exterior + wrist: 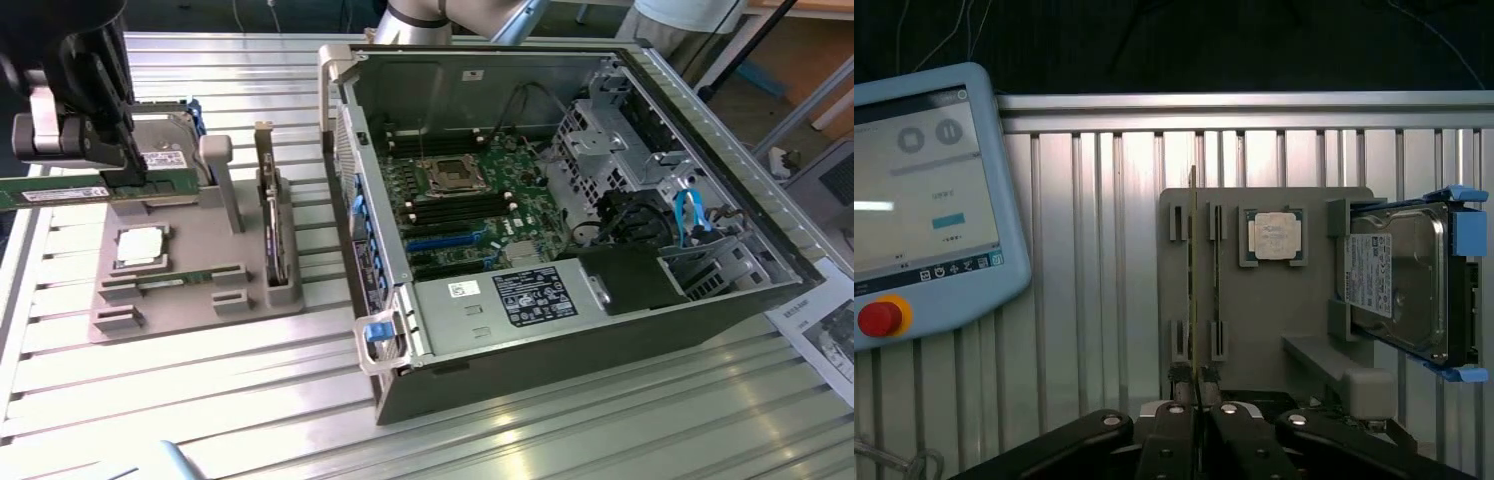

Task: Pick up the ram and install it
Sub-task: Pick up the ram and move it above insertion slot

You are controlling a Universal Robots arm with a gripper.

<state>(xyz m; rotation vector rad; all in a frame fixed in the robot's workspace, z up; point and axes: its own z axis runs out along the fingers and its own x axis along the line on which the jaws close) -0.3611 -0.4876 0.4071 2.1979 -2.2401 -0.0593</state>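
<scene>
At the exterior view's left I'm holding the ram (60,192) clear above the grey fixture (200,250), the gripper (127,183) nearly closed and pinching the stick near one end. Its long axis is running level across the view. A second stick (174,283) is lying in the fixture near the processor (140,248). The motherboard (467,195) is sitting well apart to the right, inside the open case (561,360).

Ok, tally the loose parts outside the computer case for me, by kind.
Memory sticks: 2, one gripped in the tool, one in the grey holder
Processor chip: 1
Hard drive: 1
Dark card on edge: 1
Total: 5
</scene>
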